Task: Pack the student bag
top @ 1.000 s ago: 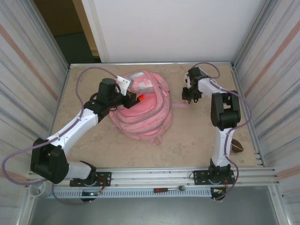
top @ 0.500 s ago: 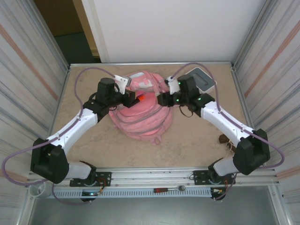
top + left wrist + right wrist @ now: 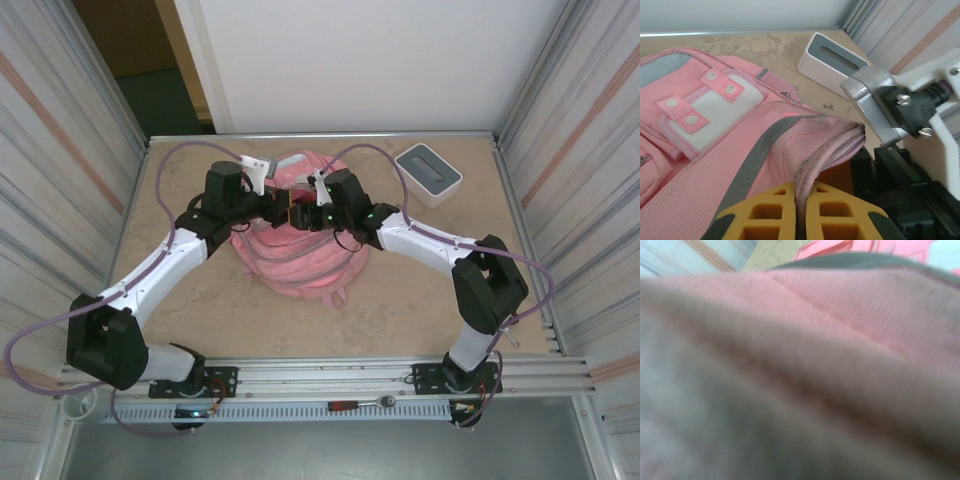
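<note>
the left gripper (image 3: 800, 202), yellow fingers (image 3: 765, 212) pressed together, pinches a fold of the soft pink fabric backpack (image 3: 300, 262) lying mid-table. the right gripper (image 3: 305, 216) crowds in just beside it; spread or not, i cannot tell. my worry: the two heads knock, or a tug pulls that thin fold free.

student bag (image 3: 300, 258) centred on table (image 3: 420, 295), box (image 3: 428, 172) behind it, rightward
</note>
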